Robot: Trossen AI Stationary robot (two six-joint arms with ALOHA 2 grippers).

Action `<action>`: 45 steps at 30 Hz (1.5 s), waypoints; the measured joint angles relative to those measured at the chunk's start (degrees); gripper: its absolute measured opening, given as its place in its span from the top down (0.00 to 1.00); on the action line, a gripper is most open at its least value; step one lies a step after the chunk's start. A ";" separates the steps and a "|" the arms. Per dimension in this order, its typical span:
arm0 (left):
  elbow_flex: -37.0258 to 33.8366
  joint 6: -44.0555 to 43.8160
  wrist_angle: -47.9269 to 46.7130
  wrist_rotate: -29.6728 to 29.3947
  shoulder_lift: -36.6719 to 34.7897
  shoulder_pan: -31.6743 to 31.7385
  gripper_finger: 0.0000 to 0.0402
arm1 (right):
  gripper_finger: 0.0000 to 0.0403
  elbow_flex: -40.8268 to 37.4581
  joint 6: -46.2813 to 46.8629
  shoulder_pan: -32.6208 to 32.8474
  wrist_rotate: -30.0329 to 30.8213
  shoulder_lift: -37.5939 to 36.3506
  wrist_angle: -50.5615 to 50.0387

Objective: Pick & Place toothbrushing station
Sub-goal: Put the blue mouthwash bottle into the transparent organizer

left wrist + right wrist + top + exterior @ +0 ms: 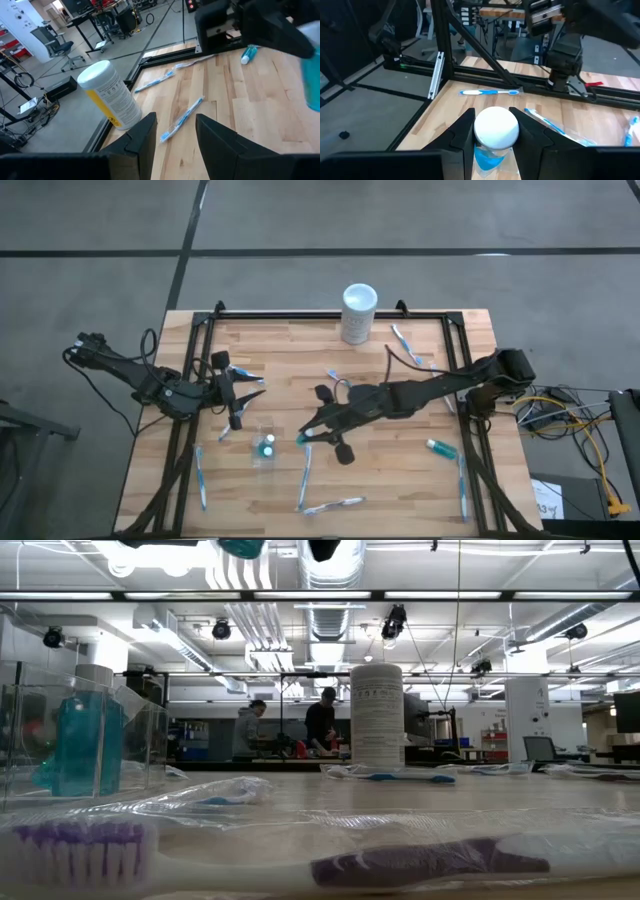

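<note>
Gripping a teal-and-white tube (pixel 494 135) cap-first, the right gripper (pixel 318 437) hangs beside the clear cup (pixel 265 447), which lies toward the left arm and already holds two tubes, while the left gripper (pixel 237 395) waits open near it

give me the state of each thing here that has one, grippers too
left gripper: open, empty, above the table's left part
right gripper: shut on a teal-and-white tube, cap showing between the fingers
clear cup: upright on the table, two teal tubes inside
white cylinder: upright at the far edge, lid on
second tube: lying flat near the right edge
</note>
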 joint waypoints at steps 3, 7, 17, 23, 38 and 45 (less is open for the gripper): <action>0.00 0.00 -0.01 0.01 0.00 0.00 0.65 | 0.77 2.81 -0.15 0.04 -0.08 2.20 0.02; -0.02 0.01 -0.01 -0.01 0.01 0.01 0.65 | 0.77 4.39 -2.01 0.04 0.06 2.71 -0.83; -0.02 0.03 -0.34 -0.01 0.56 0.02 0.65 | 0.77 1.73 -2.92 0.00 6.56 -2.25 -8.63; -0.02 3.01 -0.33 -0.08 0.66 0.02 0.65 | 0.77 1.40 -2.82 0.08 6.56 -3.47 -10.58; -0.02 -33.34 -26.82 30.18 -0.20 0.15 0.65 | 0.77 1.39 -1.96 -0.11 7.65 -3.56 -10.69; -5.74 -32.46 -23.85 34.17 1.98 0.10 0.65 | 0.77 1.38 -0.99 -0.32 8.80 -3.56 -10.66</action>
